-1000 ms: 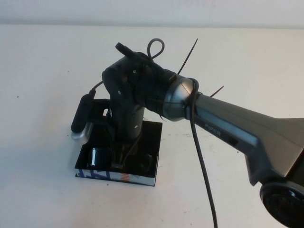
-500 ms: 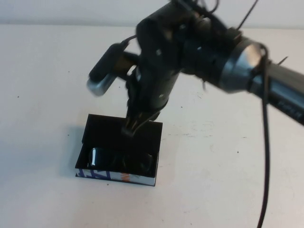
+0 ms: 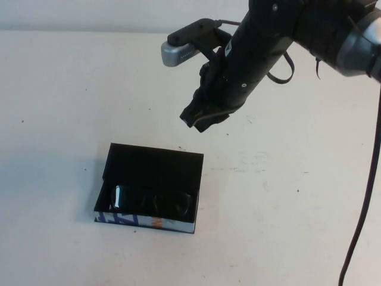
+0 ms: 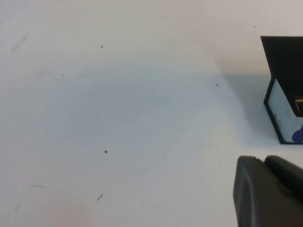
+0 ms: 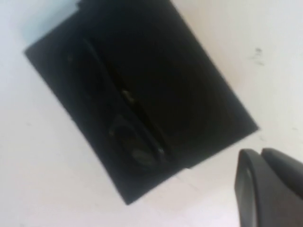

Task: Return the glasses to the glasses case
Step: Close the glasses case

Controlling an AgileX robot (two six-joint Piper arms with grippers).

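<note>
The glasses case point(image 3: 156, 164) lies open on the white table, its black lid back and its white printed side point(image 3: 143, 221) facing me. The dark glasses point(image 3: 152, 202) lie inside it along the near wall. My right gripper point(image 3: 199, 119) hangs well above the table, behind and to the right of the case, shut and empty. In the right wrist view the case point(image 5: 199, 94) and the glasses point(image 5: 137, 144) lie up and left of the closed fingertips point(image 5: 260, 153). My left gripper point(image 4: 265, 161) is shut and empty over bare table, with the case's end point(image 4: 284, 101) ahead of it.
The table point(image 3: 59, 119) is plain white with small dark specks. The right arm's cable point(image 3: 369, 196) hangs down at the right side. The left arm is out of the high view.
My right gripper has risen out of the case and swung back and to the right. The glasses stay in the case.
</note>
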